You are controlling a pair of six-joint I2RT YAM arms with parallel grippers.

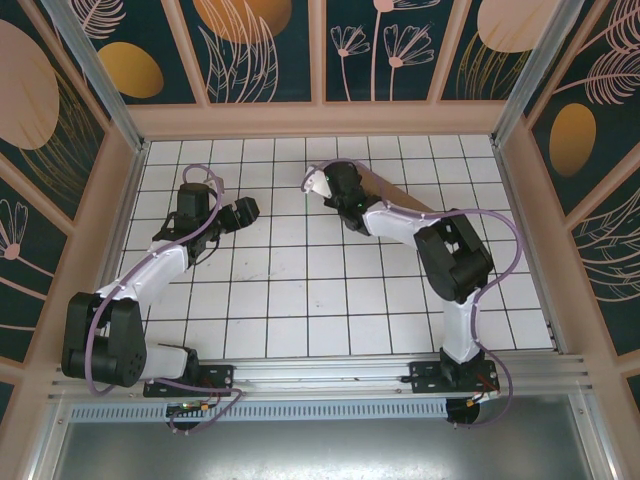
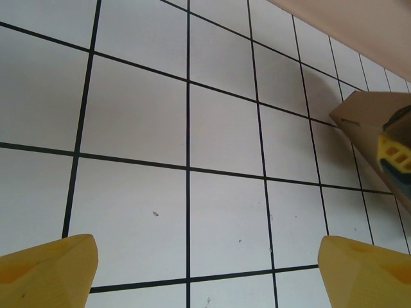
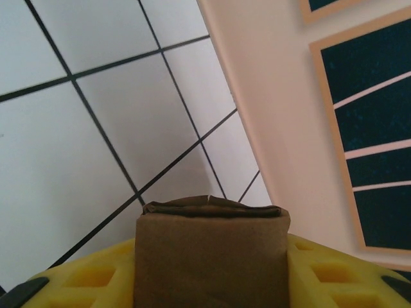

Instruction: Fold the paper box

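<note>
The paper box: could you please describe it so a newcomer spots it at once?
On the white tiled table, find the right gripper at the far middle. The paper box is the plain brown cardboard clamped in it, the only brown thing over the tiles.

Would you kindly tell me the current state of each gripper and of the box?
Left gripper: open, holding nothing.
Right gripper: shut on the box.
Box: clamped in the right gripper; how far it is folded cannot be told.
</note>
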